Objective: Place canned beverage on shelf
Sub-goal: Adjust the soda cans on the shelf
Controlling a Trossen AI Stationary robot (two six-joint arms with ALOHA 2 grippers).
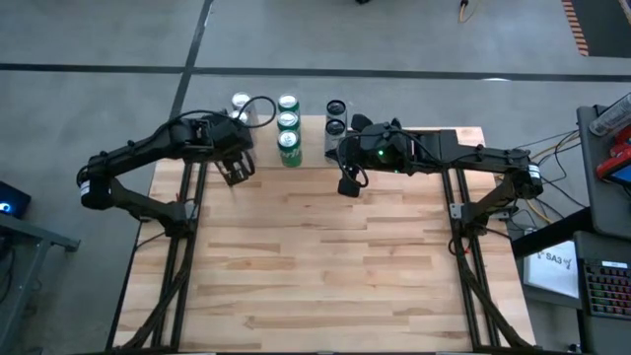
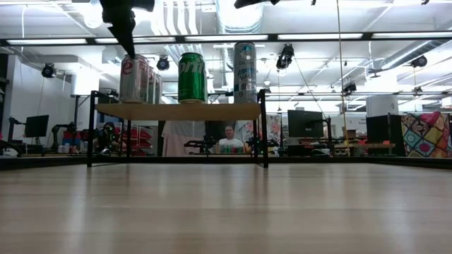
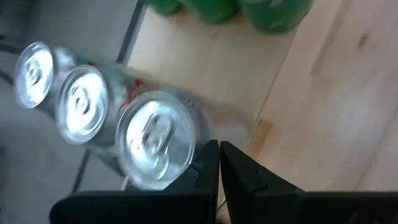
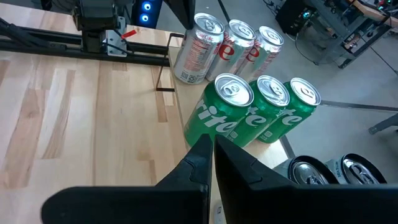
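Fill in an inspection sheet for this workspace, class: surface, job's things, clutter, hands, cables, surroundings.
Surface: light-wood table, bare in front of the shelf.
Job's things: shelf at the far edge, carrying three silver-red cans, three green cans and dark-topped cans, all upright in rows.
Clutter: nothing seen.
Hands: left hand shut and empty, beside the silver-red cans; right hand shut and empty, in front of the shelf.
Cables: black loop over the left arm.
Surroundings: person seated beyond the table; monitors.

Both arms reaching in toward the middle, jaws shut tight.
Left gripper [image 1: 237, 176] and right gripper [image 1: 348, 185] hang raised, empty, well apart.
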